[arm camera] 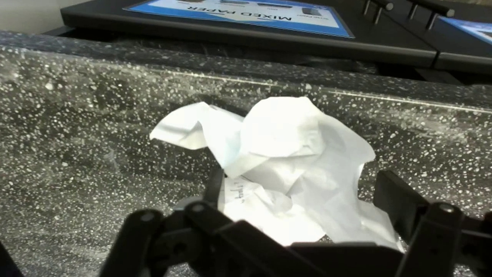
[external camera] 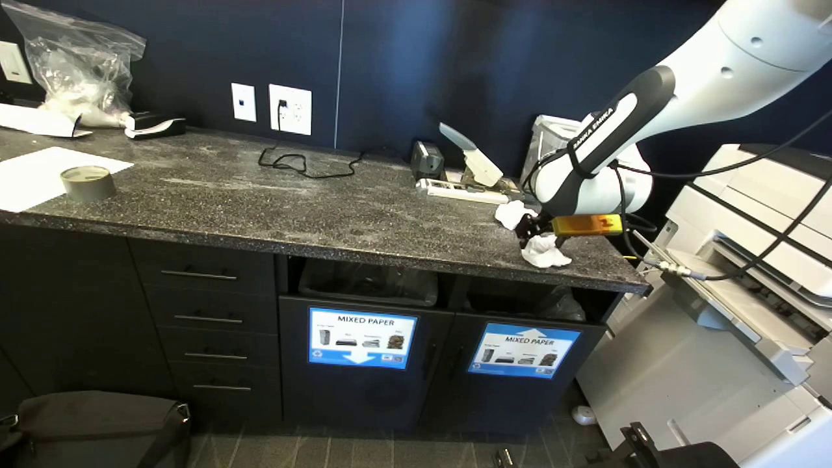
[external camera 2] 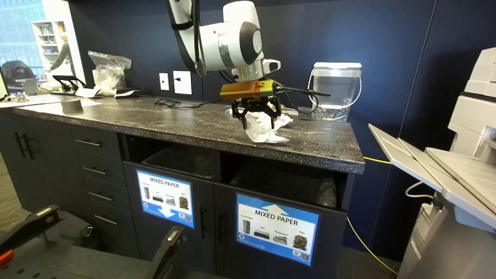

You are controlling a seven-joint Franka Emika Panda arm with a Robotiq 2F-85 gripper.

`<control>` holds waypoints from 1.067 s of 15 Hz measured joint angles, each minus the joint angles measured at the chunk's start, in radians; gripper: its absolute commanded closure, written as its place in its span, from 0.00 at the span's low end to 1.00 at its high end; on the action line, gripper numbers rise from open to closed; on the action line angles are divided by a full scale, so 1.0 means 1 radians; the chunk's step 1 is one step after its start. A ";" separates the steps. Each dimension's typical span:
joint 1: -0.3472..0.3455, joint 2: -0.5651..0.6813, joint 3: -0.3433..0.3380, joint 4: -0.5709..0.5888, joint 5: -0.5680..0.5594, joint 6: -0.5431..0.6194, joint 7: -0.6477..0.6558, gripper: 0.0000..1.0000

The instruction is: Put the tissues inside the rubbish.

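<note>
Two plastic-lined bins sit beneath the bench; one bucket holds small pieces. My claw is spread wide around a tissue; I count two.

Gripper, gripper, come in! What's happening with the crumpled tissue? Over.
Gripper open, crumpled tissue showing between its jaws. It's on the counter, not yet binned. Counter edge between it and bin bag below.
</note>
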 measured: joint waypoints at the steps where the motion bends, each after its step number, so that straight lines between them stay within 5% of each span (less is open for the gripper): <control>1: 0.000 0.009 -0.001 0.007 -0.001 0.004 0.000 0.00; 13: 0.004 0.123 -0.015 0.082 -0.004 0.015 -0.013 0.00; 14: 0.004 0.127 -0.015 0.086 -0.004 0.015 -0.013 0.25; 16: 0.004 0.134 -0.016 0.093 -0.004 0.014 -0.015 0.32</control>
